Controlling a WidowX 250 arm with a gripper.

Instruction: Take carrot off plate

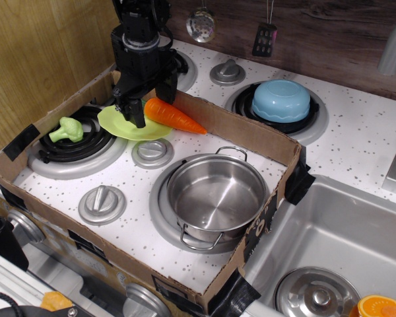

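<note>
My black end effector (pixel 150 105): fingers apart, straddling the green-top end of the smooth orange plastic toy carrot (pixel 173 115) | carrot: lying on the flat round lime-green plastic plate (pixel 122 124), tip overhanging right | plate: far-left of desk (pixel 138 224), beside small light-green toy broccoli (pixel 66 129)

carrot (pixel 173 115): showing smooth orange
plate (pixel 122 126): showing lime green
gripper (pixel 152 105): showing black
bowl (pixel 281 100): showing light blue
countertop (pixel 363 142): showing white, dark-speckled
</note>
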